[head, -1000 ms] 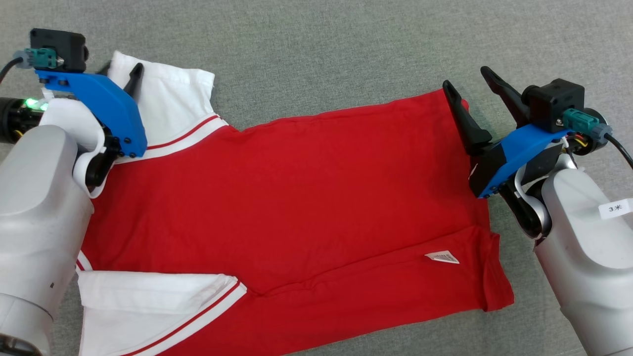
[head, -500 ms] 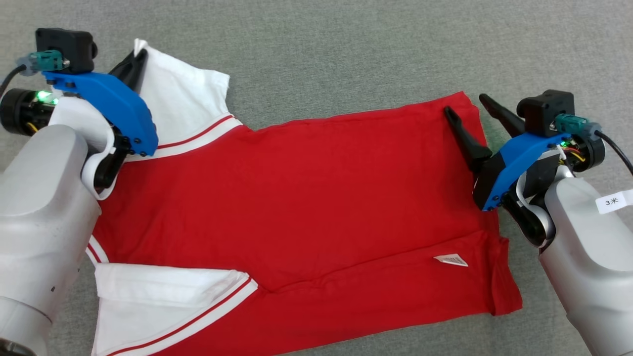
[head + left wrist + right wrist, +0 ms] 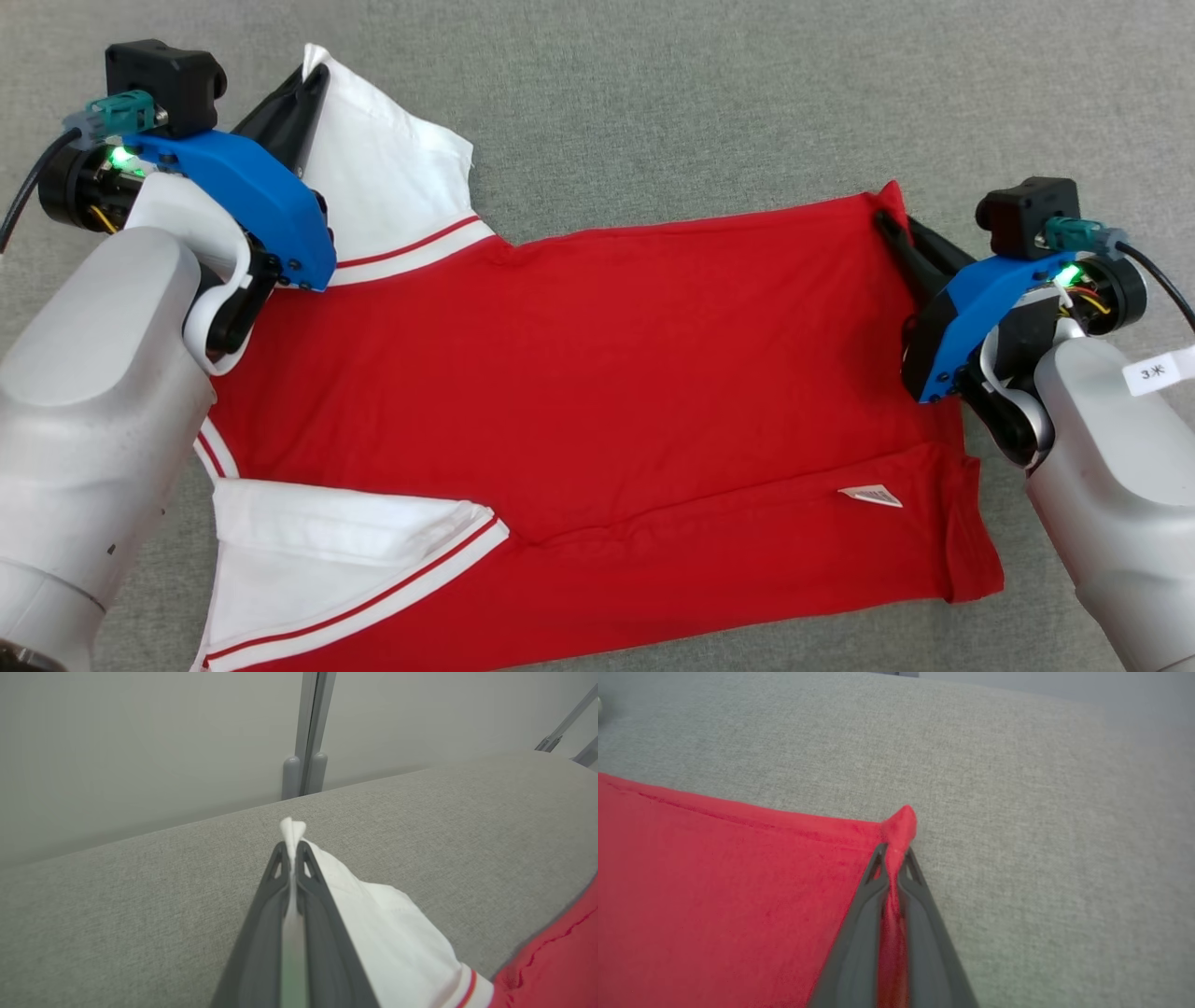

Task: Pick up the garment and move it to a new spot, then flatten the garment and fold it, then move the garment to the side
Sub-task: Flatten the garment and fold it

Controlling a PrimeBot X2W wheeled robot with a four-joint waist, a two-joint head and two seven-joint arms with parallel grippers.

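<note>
Garment with unreadable tag: left claw grips sleeve, right claw grips hem

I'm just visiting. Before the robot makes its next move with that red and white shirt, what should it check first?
1. Is the left gripper shut on the white sleeve? Ok, it pinches the tip.
2. Is the right gripper shut on the red hem corner? Ok.
3. Are both fabric layers caught in each grip? Cannot tell.
4. Is the garment lying flat? Not ok: a crease runs along its near side, by the label.
</note>
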